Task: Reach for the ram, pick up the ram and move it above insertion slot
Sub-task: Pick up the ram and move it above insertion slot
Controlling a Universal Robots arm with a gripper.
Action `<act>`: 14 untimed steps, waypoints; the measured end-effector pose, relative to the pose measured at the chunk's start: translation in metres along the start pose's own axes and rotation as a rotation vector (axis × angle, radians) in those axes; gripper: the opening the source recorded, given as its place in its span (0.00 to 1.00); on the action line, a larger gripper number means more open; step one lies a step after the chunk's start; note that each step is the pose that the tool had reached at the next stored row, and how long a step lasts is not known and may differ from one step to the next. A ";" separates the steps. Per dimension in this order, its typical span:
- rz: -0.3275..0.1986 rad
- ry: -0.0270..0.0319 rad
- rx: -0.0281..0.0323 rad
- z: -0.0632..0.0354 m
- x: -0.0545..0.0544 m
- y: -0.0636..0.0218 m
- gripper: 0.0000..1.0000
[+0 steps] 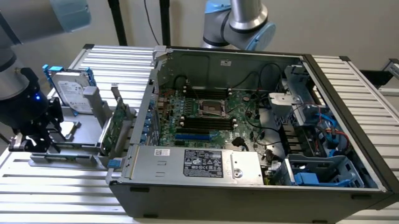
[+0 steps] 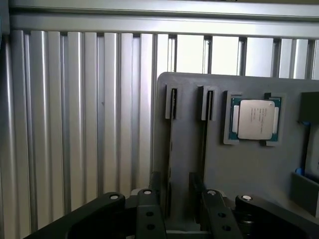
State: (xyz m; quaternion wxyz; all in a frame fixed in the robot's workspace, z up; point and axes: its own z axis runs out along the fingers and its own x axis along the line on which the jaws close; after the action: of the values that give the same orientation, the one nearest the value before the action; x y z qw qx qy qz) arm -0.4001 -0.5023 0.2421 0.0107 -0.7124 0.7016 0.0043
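Gripper (image 1: 30,140) sits low over the grey holder (image 1: 74,135) at the exterior view's left, outside the open computer case (image 1: 249,186). The holder rests on the slatted desk (image 1: 56,186). A hard drive (image 1: 70,91) is propped at its far end. A green expansion card (image 1: 117,123) stands upright on the side next to the case.

Wrist view: gripper (image 2: 175,185) fingers (image 2: 149,209) are apart, with nothing clamped. The ram (image 2: 170,149) stands on edge in a groove of the holder (image 2: 249,169) and reads as a thin dark line. Its near end runs into the gap between the fingers, closer to one finger than the other. Cannot tell whether it touches. A second stick (image 2: 204,149) stands in the parallel groove just beside it, passing at or just outside the other finger. A processor (image 2: 255,119) lies flat in its pocket beyond that.

Key relation: the ram lies straight ahead of the gripper. Its long axis runs away from the wrist along the groove, at right angles to the line between the fingers. The fingers therefore face the board's two flat sides. I judge this suited to a pinch, if off centre.

Step, as I judge it: the end of the reach, with the grasp not yet made and the ram seated in the holder. The insertion slot (image 1: 206,122) is among the dark memory slots on the motherboard (image 1: 212,102) inside the case. It is well apart from the gripper, toward the exterior view's right.
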 end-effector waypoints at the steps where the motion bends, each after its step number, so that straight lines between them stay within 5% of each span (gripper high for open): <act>1: 0.000 0.0000 0.0000 0.0018 0.000 0.0000 0.36; 14: 0.000 0.0000 0.0000 0.0255 0.001 0.0002 0.36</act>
State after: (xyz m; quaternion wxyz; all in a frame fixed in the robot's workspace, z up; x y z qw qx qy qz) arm -0.4001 -0.5024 0.2166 0.0108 -0.7124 0.7016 0.0043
